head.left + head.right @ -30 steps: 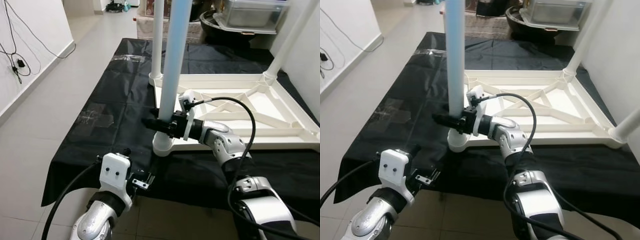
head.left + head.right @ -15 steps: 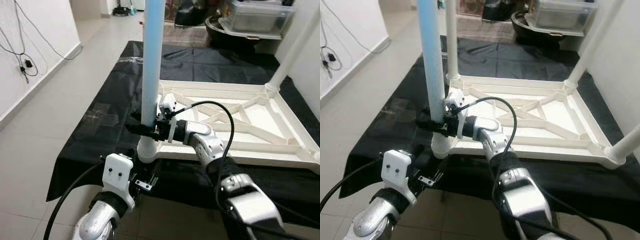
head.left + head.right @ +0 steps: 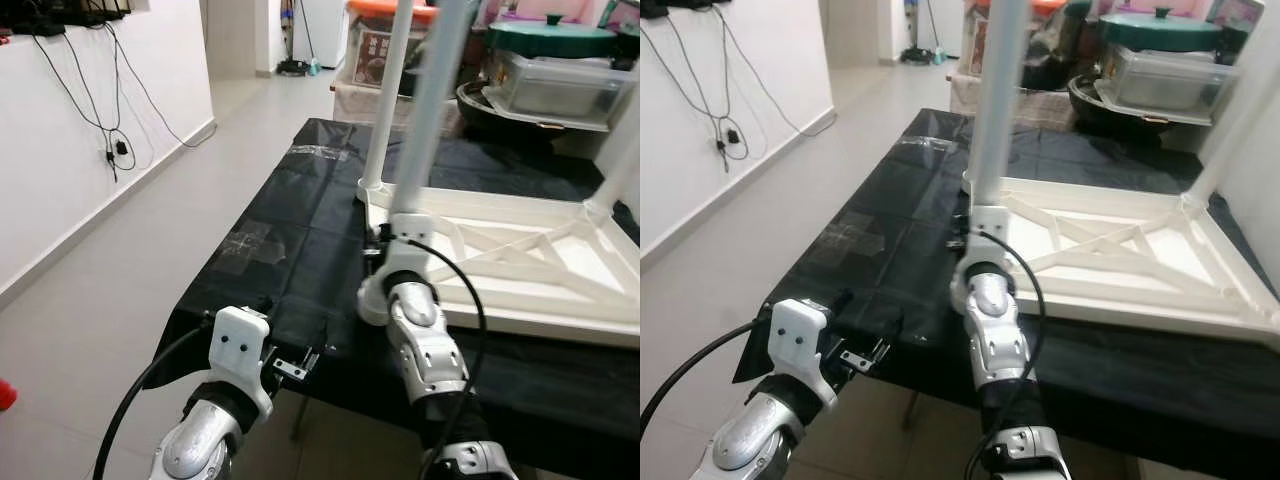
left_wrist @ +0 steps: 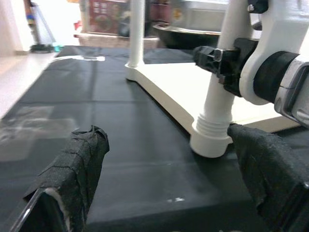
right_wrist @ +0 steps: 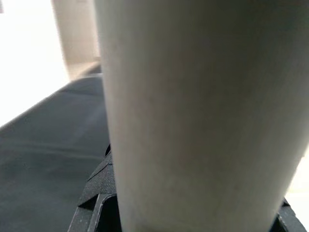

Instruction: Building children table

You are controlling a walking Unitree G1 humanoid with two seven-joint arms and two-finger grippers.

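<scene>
Bench [image 3: 270, 250]: long, low, draped in a thin black sheet with a slight sheen and creases; clear tape patches glint on it at 10 o'clock.
Table top [image 3: 520, 270]: one white plastic slab lying upside down on the sheet at 2 o'clock, its underside a rimmed frame crossed by diagonal ribs.
Table legs: round, smooth, white plastic tubes standing upright from the corner sockets; three can be counted, the near leg [image 3: 425, 130], a far leg [image 3: 388, 95] behind it at 12 o'clock, and one at the right edge [image 3: 618, 165].
Near socket [image 4: 211, 137]: ribbed round collar at the slab's near corner, the near leg seated in it.
Right hand [image 4: 215, 54]: black fingers clamped around the near leg just above the collar; silver arm reaches forward to it.
Left hand [image 4: 164, 169]: low at 7 o'clock before the bench edge, its two cloth-wrapped fingers [image 4: 79, 159] spread apart, holding nothing.
</scene>
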